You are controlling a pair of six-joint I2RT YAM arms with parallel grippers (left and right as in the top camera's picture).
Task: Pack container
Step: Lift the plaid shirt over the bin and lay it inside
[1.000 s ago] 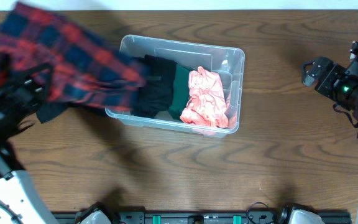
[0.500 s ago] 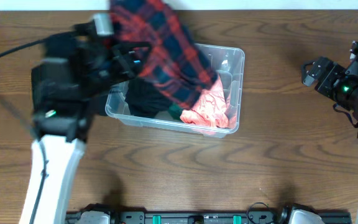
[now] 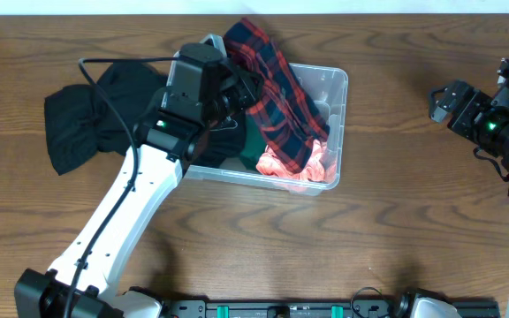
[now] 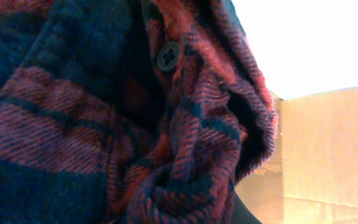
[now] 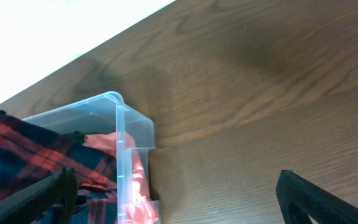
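Two-arm packing scene. The container (image 3: 336, 81), a clear rectangular tub, stands on the wooden table (image 3: 396, 230) at upper centre; the right wrist view shows its far right corner (image 5: 119, 124).

We see the left gripper (image 3: 244, 88) directly above the tub's left half. It carries the plaid shirt (image 3: 283, 102), whose cloth hides the fingers and fills the left wrist view (image 4: 73, 124). The shirt runs from the tub's far rim down across its middle and partly covers the pink garment (image 3: 315, 166) at the tub's right end. The green garment (image 3: 253, 146) lies in the tub beside the pink one, half under the arm.

The right gripper (image 3: 440, 102) sits well apart, near the table's right edge. Its wrist view shows the jaws spread wide (image 5: 176, 180) with nothing between them.

We count one container, one plaid shirt, one pink garment, one green garment, two black garments, one on the table left of the tub and one inside the tub's left part, and two arms.

One second ago the shirt hung over the table's far left. Half a second ago it was over the tub's left half. It has now moved onto the tub's middle, uncovering the black garment on the table, and the right arm has not moved
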